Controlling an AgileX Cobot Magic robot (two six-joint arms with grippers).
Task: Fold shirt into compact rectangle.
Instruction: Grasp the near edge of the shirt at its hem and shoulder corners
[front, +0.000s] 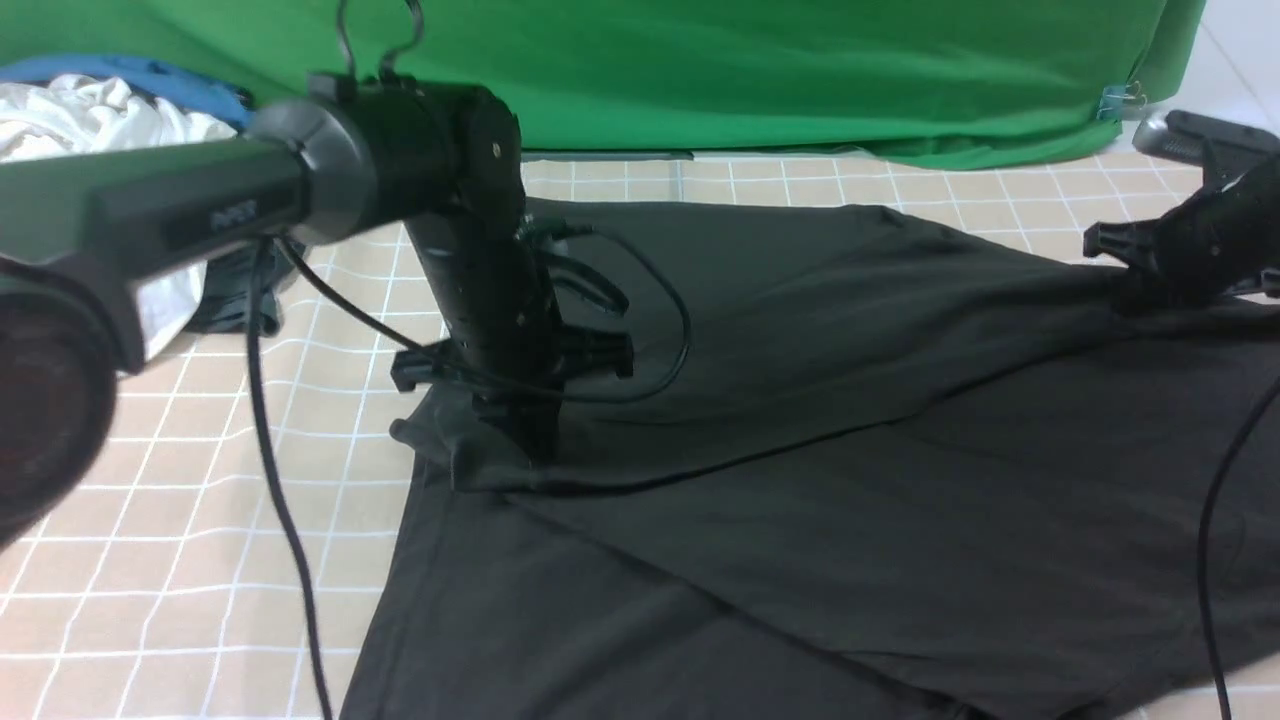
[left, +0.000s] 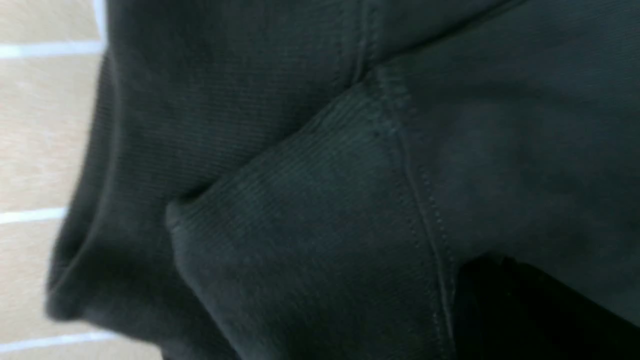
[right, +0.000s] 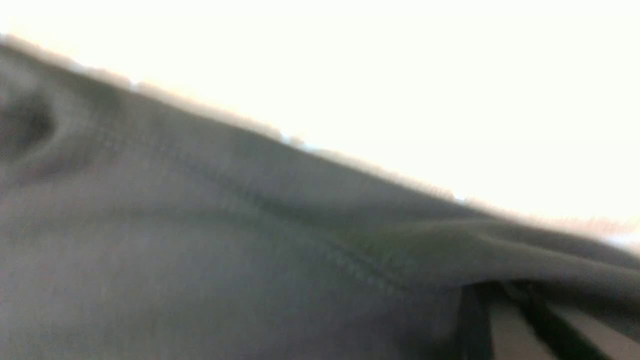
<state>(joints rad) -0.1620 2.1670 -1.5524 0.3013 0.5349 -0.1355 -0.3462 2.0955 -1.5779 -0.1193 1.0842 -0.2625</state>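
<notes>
Setting: beige table cover (front: 150, 560) with a white grid, green backdrop (front: 800, 80) across the top of the frame, and a white garment (front: 80, 120) heaped in the upper left.
Shirt spot: the black shirt (front: 850, 480) sprawls from the middle to the lower right of the front view. One flap is doubled over, leaving a long diagonal fold edge.
Feel: soft knit, light and floppy with zero stiffness, so I'd guess it sags and drags wherever it isn't held. Not fragile, and probably not slippery on that cover.
Where to grab: the stitched hems and the ribbed band (left: 310, 235). They're thicker, so they should slip out less easily than plain cloth. Take two corners at once to keep an edge taut.
Left pincer (front: 520, 445): centre-left, jaws closed on bunched shirt cloth at the left end of the fold.
Right pincer (front: 1165, 285): upper right edge of the frame, also closed, and it looks clamped on the other end of that edge. Its own view is too blurry to help, just cloth up close.
</notes>
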